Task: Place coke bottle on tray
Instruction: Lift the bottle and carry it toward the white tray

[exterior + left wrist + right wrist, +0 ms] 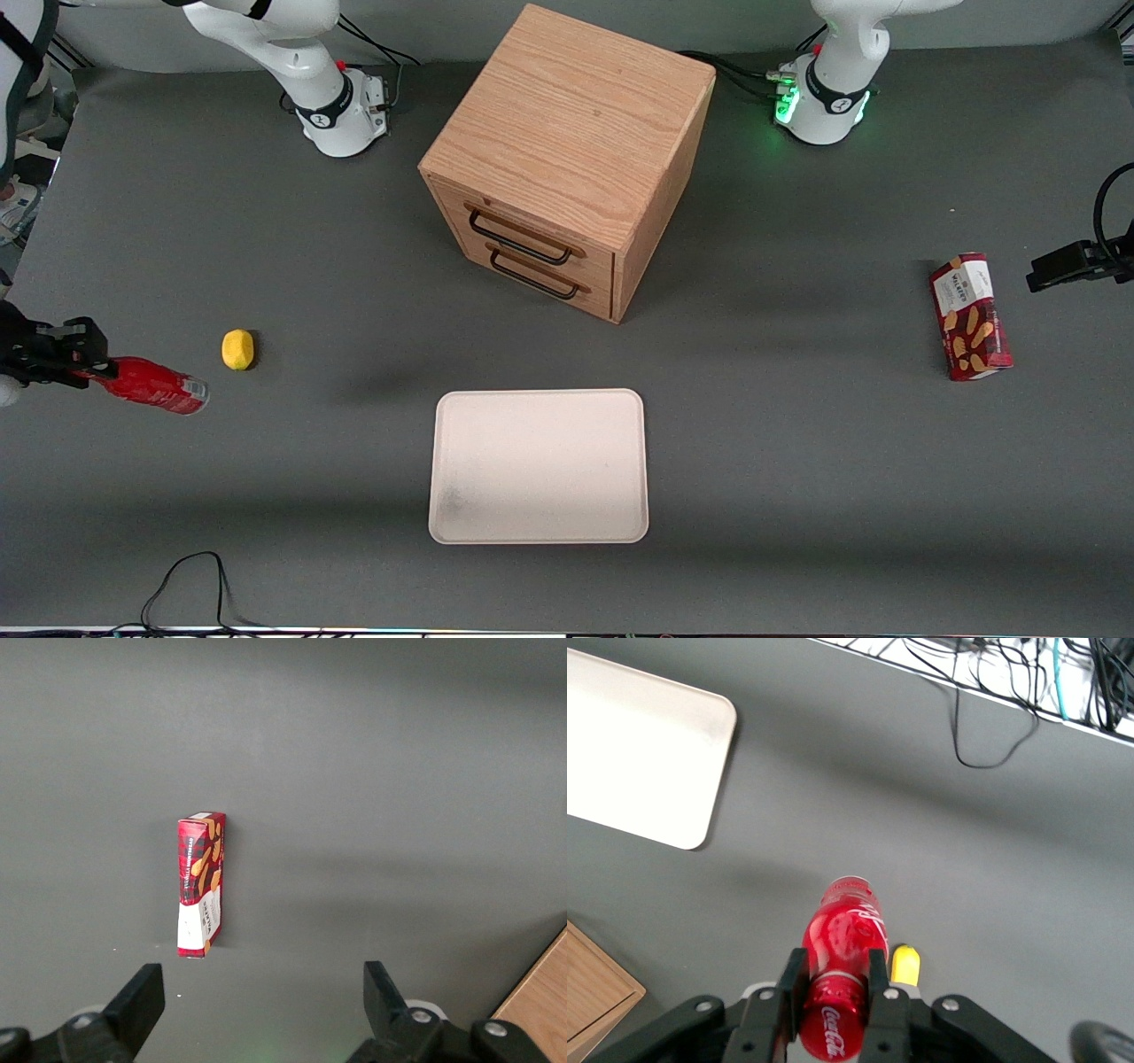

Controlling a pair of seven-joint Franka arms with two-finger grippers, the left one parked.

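End effector (pixel 75 359) clamped on glossy red coke bottle (pixel 155 386) at working arm's end of worktop (pixel 797 443), beside rounded yellow lemon (pixel 237 349); flat cream tray (pixel 539 465) well apart, near wooden drawer cabinet (pixel 567 159).

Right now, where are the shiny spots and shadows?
Front view: green glow on the arm base; the cabinet casts a soft shadow. Right wrist view: the tray glares white, and the bottle in the gripper shows highlights.
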